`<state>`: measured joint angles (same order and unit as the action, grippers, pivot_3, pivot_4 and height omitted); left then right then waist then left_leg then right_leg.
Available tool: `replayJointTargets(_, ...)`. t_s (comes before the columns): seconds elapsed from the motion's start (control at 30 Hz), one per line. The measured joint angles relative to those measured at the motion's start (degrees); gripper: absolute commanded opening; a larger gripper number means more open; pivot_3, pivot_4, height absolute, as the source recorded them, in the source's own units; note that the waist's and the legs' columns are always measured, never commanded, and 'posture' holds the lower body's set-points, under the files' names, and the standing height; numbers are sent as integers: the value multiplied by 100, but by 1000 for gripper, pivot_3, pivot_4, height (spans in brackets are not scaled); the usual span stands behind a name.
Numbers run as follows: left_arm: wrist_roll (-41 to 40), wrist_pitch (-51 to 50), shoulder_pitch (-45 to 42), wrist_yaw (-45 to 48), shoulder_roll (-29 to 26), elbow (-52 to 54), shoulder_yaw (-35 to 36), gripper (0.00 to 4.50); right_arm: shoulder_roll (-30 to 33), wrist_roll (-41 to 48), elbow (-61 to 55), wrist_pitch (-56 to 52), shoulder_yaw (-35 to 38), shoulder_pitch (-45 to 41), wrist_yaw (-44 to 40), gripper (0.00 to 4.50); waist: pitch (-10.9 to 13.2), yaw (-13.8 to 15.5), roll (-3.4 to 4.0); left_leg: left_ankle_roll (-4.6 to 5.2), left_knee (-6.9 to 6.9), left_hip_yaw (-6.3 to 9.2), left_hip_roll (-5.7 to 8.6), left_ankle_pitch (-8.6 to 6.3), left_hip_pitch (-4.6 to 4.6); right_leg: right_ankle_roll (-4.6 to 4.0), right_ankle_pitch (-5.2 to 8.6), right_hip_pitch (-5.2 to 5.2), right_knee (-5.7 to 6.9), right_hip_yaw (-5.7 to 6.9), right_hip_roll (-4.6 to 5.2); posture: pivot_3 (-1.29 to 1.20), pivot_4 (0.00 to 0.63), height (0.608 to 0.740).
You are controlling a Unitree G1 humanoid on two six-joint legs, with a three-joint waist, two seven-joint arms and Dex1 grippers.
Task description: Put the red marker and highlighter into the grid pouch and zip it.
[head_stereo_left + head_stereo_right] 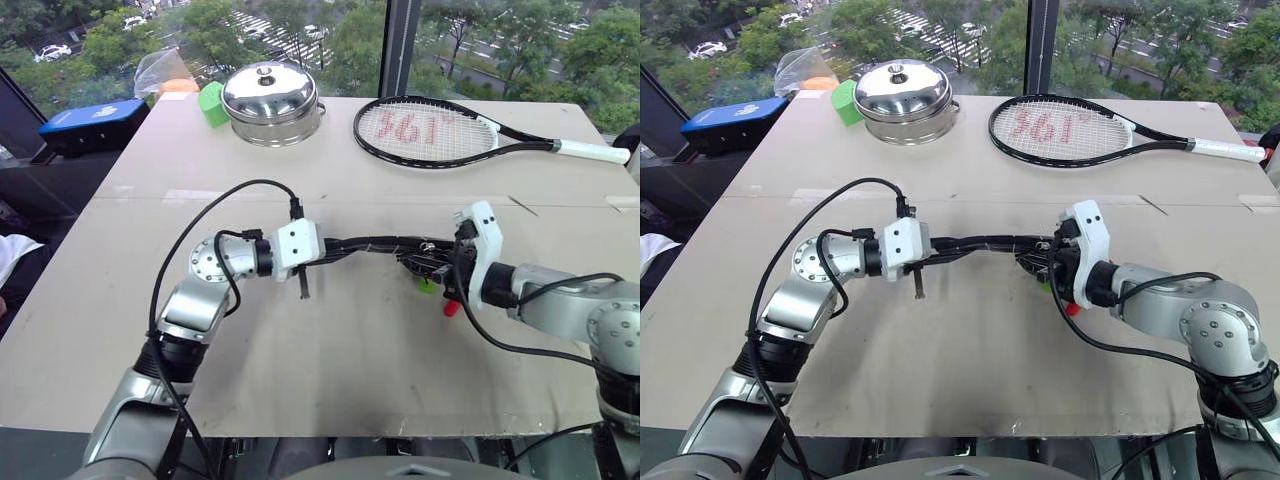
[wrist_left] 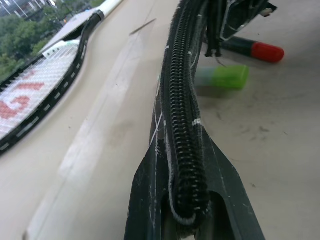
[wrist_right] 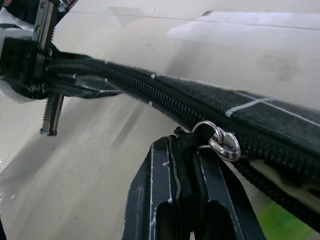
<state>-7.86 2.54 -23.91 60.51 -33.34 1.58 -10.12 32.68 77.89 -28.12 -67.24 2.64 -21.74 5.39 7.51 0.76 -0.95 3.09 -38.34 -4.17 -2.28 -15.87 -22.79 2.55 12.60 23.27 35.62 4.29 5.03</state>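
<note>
The tennis racket (image 1: 440,133) at the far side of the counter (image 1: 330,370) has red writing "361" on its strings. The counter is pale and bare near its front edge; behind it, a window shows trees. The grid pouch (image 1: 375,245) hangs above the counter between both arms. The left gripper (image 2: 187,200) pinches one end with fingers pressed together. The right gripper (image 3: 192,160) is closed at the zipper pull (image 3: 220,141). The red marker (image 2: 257,50) and highlighter (image 2: 227,77) lie on the counter below the pouch.

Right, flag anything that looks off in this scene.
The red marker and highlighter lie on the table, outside the grid pouch, though the right gripper is shut on its zipper pull.
</note>
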Motion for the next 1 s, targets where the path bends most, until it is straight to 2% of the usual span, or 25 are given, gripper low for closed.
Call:
replayJointTargets(0.3, 168, 105, 69, -205, 142, 125, -135, 0, -557, -599, 648, -46, -802, -957, -608, 14, 0, -7, 1, 0, 0, -3, -1, 0, -2, 0, -1, 8, 9, -2, -1, 0, 150, 740)
replayJointTargets(0.5, 334, -164, -8, -440, 360, 113, -162, 0, -650, -1492, 1186, -142, -1377, -1706, -1664, 14, 0, -7, 1, 0, -2, -3, 1, 0, -1, 0, -1, 8, 13, -1, 0, 0, 150, 740)
replayJointTargets(0.7, 502, -362, -9, -575, 503, 55, -172, 0, -654, -2420, 1344, 25, -1632, -1830, -2447, 14, -1, -10, 1, 0, -1, -3, 1, 0, 1, 1, -1, 8, 17, -1, -1, 0, 150, 740)
replayJointTargets(0.8, 492, -527, 14, -687, 668, 53, -171, 0, -457, -2859, 1131, 378, -1666, -1514, -2735, 855, -5, 23, -5, 0, -2, 0, 2, 0, -2, 1, -1, 6, 14, 4, 3, 0, 150, 740)
replayJointTargets(0.87, 470, -559, 43, -688, 714, 55, -202, 0, -373, -2890, 877, 451, -1496, -1133, -2782, 1938, -5, 21, -6, 0, -3, -2, 3, 0, -7, 1, -1, 7, 11, 4, 7, 0, 150, 740)
replayJointTargets(0.9, 466, -562, 53, -692, 753, 55, -220, 0, -319, -2873, 699, 458, -1402, -959, -2801, 2269, -4, 15, -5, 0, -3, -3, 4, 0, -7, 1, -1, 7, 11, 3, 7, 0, 150, 740)
replayJointTargets(0.97, 391, -550, 37, -724, 777, 130, -192, 0, 103, -2793, 169, 339, -1159, -398, -2848, 2360, -3, 22, -8, 0, -3, 4, 2, 0, -11, 1, -1, 7, 8, 8, 8, 0, 150, 740)
replayJointTargets(1.0, 374, -547, 24, -735, 756, 147, -151, 0, 257, -2685, -68, 282, -906, -122, -2853, 2208, -2, 19, -5, 0, -2, 3, 2, 0, -10, 1, -1, 7, 8, 8, 9, 0, 150, 740)
